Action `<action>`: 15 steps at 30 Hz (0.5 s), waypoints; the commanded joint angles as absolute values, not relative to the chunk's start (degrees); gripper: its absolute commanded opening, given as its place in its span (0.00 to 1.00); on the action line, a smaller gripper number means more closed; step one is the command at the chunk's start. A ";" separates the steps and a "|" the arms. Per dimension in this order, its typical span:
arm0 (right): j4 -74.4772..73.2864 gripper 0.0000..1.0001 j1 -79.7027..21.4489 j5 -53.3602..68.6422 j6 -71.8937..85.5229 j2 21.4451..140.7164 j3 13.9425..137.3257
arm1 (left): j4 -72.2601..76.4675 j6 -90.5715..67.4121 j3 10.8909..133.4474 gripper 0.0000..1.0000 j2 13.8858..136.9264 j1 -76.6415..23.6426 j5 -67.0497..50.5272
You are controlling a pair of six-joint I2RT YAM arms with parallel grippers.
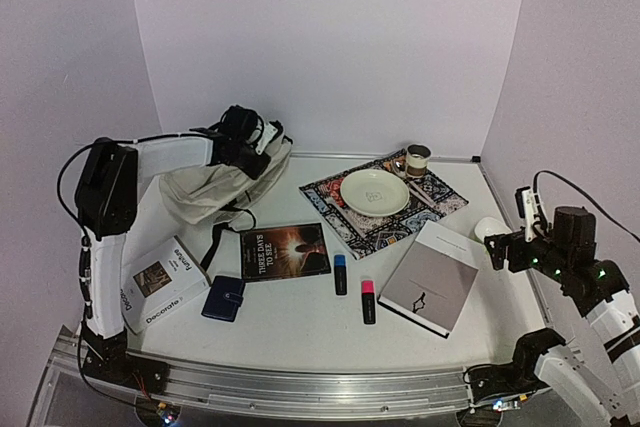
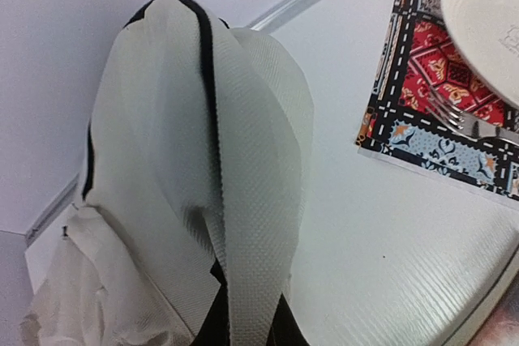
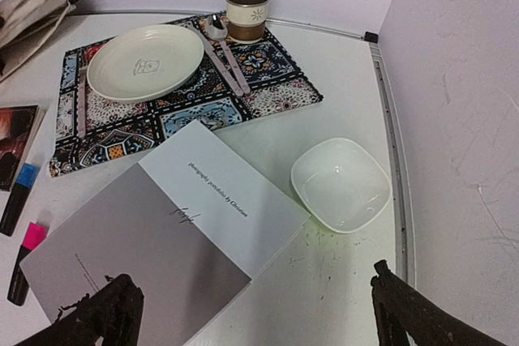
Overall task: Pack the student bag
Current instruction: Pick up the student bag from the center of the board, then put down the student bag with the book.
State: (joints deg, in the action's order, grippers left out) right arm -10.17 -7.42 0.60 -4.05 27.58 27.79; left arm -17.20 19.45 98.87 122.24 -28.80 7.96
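Note:
The student bag point(image 1: 215, 187), cream fabric with black zipper trim and dark straps, lies slumped at the back left of the table. My left gripper point(image 1: 243, 137) is shut on a fold of the bag's top. In the left wrist view the cream fabric point(image 2: 243, 200) rises from between the fingers and fills the left and middle of the view. My right gripper point(image 1: 507, 244) is open and empty, above the table's right side, over the gap between a grey-and-white book point(image 3: 162, 232) and a white bowl point(image 3: 340, 184).
A white book point(image 1: 160, 282), a navy wallet point(image 1: 223, 298), a dark book point(image 1: 285, 251), a blue marker point(image 1: 340, 274) and a pink marker point(image 1: 368, 300) lie at the front. A patterned placemat point(image 1: 440, 192) holds a plate point(image 1: 374, 192), cutlery and a cup point(image 1: 417, 160).

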 commanded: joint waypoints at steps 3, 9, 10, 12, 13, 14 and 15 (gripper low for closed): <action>-11.66 0.98 -7.24 5.58 -2.22 32.35 33.96 | -19.82 24.93 99.28 0.00 108.39 -28.80 4.43; -14.92 0.98 -7.25 15.27 1.74 40.73 40.15 | -23.92 24.27 98.86 0.00 100.90 -28.75 6.31; -15.21 0.98 -7.27 17.15 2.32 42.49 41.16 | -24.50 23.34 99.17 0.00 99.99 -28.74 6.43; -15.01 0.98 -7.28 21.04 3.48 45.57 43.20 | -25.65 21.28 100.18 0.00 98.07 -28.74 6.14; -14.47 0.98 -7.41 22.39 4.17 46.91 44.00 | -26.11 20.05 100.74 0.00 97.24 -28.77 5.67; -13.86 0.98 -7.84 23.12 4.81 47.88 44.75 | -26.39 18.83 101.21 0.00 96.30 -28.76 5.18; -12.84 0.98 -8.54 23.34 5.59 48.77 45.17 | -26.63 17.35 101.72 0.00 95.67 -28.74 4.50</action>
